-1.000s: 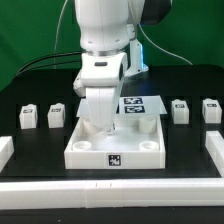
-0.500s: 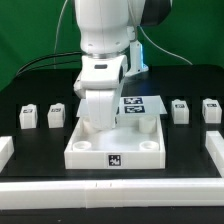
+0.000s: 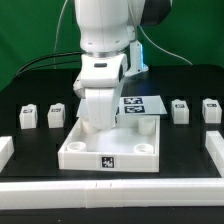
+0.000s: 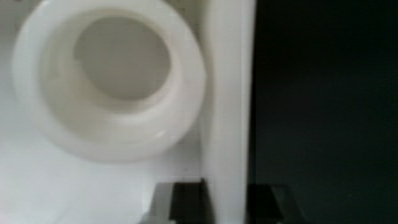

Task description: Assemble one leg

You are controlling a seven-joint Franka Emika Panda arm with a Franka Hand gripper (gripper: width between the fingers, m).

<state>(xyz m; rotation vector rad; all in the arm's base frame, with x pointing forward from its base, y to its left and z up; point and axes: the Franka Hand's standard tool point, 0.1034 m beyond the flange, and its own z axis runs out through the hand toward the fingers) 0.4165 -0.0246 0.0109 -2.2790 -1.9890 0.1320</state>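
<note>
One leg (image 3: 57,115) lies nearest the gripper (image 3: 99,124), which seems to hold the tray (image 3: 82,155) instead.
In the exterior view the leg sits left of centre, just beside the tray's upper-left corner, to the left of the lowered gripper. It is a stubby white block with a dark marker facing up; its long axis is unclear. In the wrist view the dark fingers (image 4: 180,207) flank the tray wall, seemingly clamped on it.

I read no text, brand or number anywhere. Only square black-and-white marker tags, too small to decode:
- one on the white tray (image 3: 80,153) front wall
- several on the marker board (image 3: 143,103)
- one each on four legs (image 3: 57,114) on the tabletop (image 3: 185,150)
</note>
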